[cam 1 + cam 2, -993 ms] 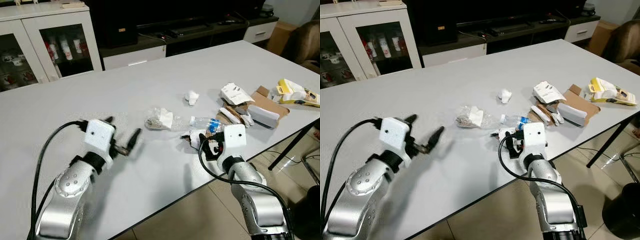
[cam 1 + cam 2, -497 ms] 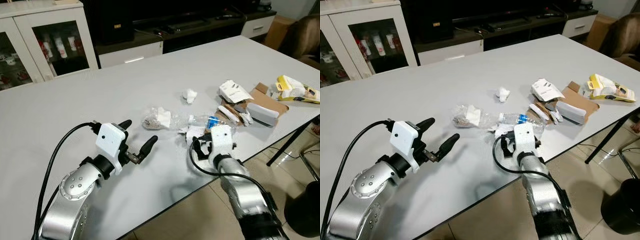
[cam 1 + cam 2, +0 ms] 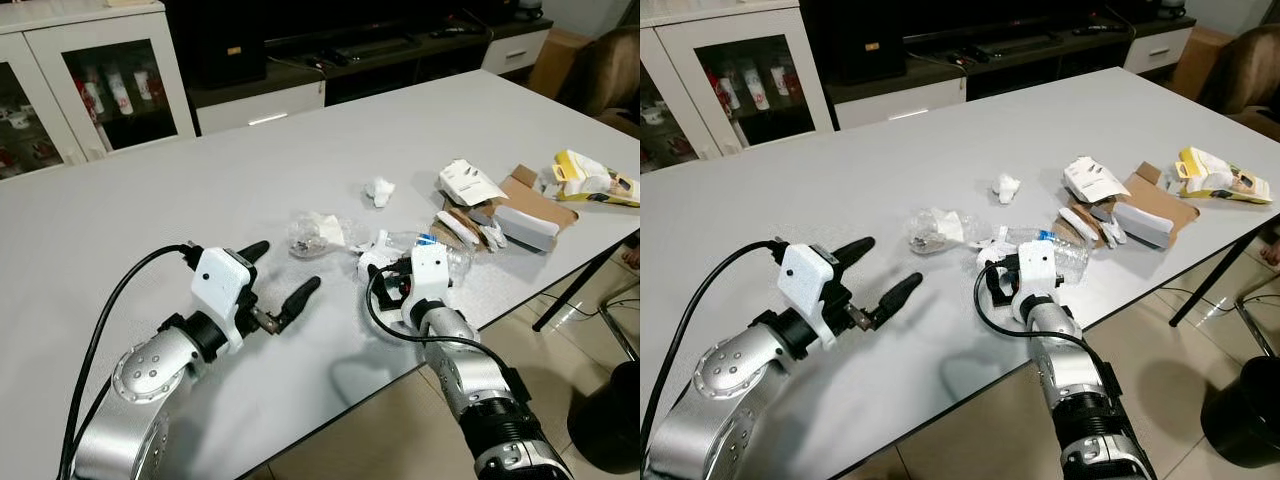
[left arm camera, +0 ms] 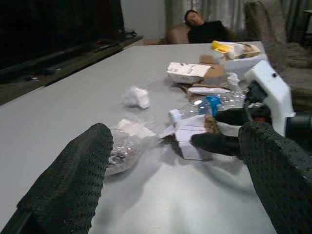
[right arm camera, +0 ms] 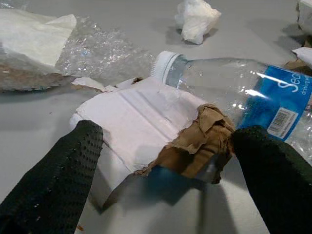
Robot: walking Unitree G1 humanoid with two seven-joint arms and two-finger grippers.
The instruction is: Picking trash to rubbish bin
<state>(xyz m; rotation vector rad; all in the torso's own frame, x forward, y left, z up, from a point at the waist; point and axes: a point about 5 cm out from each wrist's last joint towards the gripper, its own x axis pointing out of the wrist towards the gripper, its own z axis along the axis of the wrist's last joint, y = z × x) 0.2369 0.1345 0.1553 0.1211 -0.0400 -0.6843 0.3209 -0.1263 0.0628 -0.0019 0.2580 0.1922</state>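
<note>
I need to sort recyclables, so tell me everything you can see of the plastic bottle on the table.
The plastic bottle is clear, with a white cap and a blue printed label bearing a barcode. It lies on its side on the grey table, amid the trash. A torn white-and-brown cardboard scrap overlaps its neck.

Right end effector [image 3: 392, 283]: fingertips hidden behind its own white housing in the head views, grip not readable there. Plastic bottle [image 5: 253, 100]: cut off at the wrist picture's 3 o'clock edge; label text partly cropped. Torn cardboard piece [image 5: 146, 131]: lower part lost in shadow between the fingers. Clear plastic bag [image 5: 63, 53]: cut at the 9 o'clock edge. Cabinet [image 3: 90, 90] contents behind glass: too small to identify. Black bin [image 3: 1245, 420] beside the table [image 3: 840, 220]: cropped at the 4 o'clock corner.
</note>
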